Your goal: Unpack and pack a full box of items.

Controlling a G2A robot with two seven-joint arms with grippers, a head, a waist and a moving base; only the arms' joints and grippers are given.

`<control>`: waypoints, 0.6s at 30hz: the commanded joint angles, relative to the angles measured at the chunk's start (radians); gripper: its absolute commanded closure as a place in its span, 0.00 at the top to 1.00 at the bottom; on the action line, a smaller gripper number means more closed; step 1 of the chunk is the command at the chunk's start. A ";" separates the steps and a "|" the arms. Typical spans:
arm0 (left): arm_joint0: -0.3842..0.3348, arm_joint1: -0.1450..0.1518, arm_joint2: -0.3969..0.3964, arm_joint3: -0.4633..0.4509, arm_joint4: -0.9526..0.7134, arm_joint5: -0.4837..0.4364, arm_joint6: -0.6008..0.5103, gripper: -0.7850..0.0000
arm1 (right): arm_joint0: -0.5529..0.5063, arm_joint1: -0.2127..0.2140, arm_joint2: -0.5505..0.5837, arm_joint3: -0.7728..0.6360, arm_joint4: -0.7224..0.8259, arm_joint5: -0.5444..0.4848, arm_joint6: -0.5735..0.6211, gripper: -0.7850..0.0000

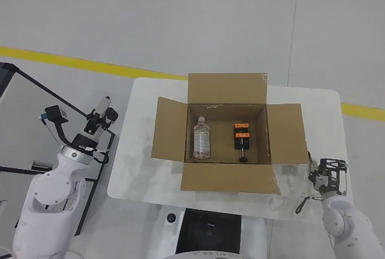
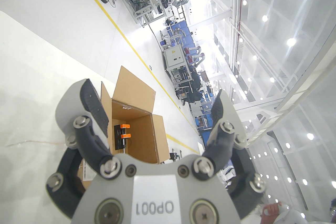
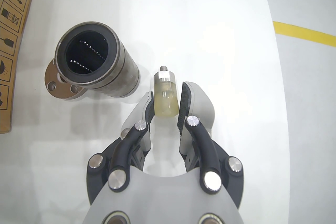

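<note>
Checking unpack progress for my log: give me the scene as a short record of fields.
box: open on the table, flaps spread
in box: bottle lying flat; clamp beside it, apart
out of box: bearing standing on its end on the table, near the box; cylinder next to it
right gripper: jaws shut on the cylinder
left gripper: jaws open, holding nothing, beyond the table edge

The open brown box (image 1: 169, 129) holds a clear bottle (image 1: 202, 138) lying flat and an orange-black clamp (image 1: 242, 137). Outside, a metal tube (image 3: 97, 62) stands beside a yellow plug (image 3: 166, 99).
</note>
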 commanded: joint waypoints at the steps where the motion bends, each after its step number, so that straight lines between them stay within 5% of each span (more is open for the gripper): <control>1: 0.000 0.000 0.000 0.000 0.000 0.000 0.000 1.00 | -0.014 0.000 0.012 -0.015 0.008 -0.003 -0.003 0.00; 18: 0.000 0.000 0.000 0.000 0.000 0.000 0.000 1.00 | -0.074 -0.003 0.052 -0.077 0.027 -0.024 -0.004 0.00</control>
